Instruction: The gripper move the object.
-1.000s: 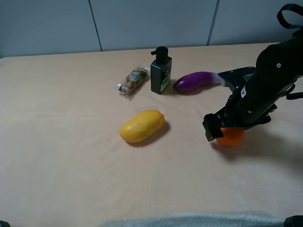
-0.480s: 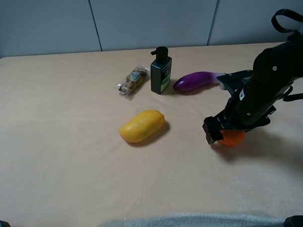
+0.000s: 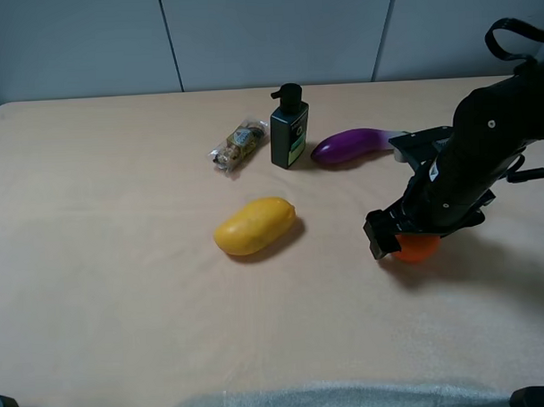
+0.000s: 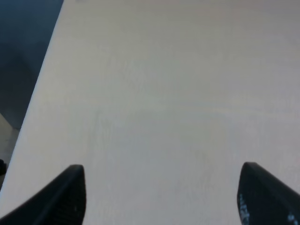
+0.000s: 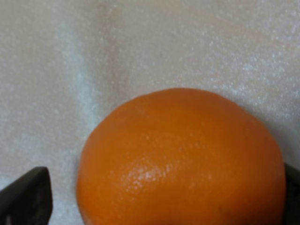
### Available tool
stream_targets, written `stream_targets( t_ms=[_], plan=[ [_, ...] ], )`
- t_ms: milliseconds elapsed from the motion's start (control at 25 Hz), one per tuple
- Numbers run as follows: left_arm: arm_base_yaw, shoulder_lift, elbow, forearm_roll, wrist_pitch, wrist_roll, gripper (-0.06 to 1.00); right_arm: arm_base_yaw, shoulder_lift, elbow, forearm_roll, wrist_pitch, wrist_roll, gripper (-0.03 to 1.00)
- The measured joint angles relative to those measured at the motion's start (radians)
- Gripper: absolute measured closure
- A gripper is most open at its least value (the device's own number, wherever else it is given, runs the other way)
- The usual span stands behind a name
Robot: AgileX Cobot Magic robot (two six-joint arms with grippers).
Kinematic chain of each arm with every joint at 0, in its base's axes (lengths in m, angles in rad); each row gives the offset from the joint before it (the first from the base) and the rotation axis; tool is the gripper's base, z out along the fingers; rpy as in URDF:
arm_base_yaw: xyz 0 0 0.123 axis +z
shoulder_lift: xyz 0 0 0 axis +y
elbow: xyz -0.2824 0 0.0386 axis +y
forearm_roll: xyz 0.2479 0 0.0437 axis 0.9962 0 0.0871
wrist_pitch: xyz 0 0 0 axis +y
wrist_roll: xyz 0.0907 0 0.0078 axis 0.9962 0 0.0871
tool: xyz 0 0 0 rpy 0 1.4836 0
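Observation:
The orange fruit (image 3: 419,247) lies on the tan cloth-covered table (image 3: 123,289) at the right, mostly hidden under my right arm. My right gripper (image 3: 409,236) is down over it with a jaw on each side. In the right wrist view the fruit (image 5: 183,159) fills the space between the black fingertips (image 5: 26,197). One jaw is at the fruit's side and a small gap shows at the other. My left gripper (image 4: 161,197) is open and empty over bare table, with its tips wide apart.
A yellow mango-like fruit (image 3: 254,225) lies mid-table. A purple eggplant (image 3: 352,145), a dark pump bottle (image 3: 289,128) and a small snack packet (image 3: 238,144) sit toward the back. The table's near edge shows grey cloth (image 3: 341,402).
My right arm has come down very slightly over the orange fruit, which has hardly moved. The rest of the table looks the same.

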Motion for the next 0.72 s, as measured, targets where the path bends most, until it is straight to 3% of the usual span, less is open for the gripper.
stream_targets(
  t_ms=[280,720],
  plan=[
    [0.0,0.0,0.0,0.0,0.0,0.0,0.21,0.0,0.0,0.0,-0.003,-0.005,0.0,0.4],
    [0.0,0.0,0.0,0.0,0.0,0.0,0.21,0.0,0.0,0.0,-0.003,-0.003,0.0,0.41]
  ],
)
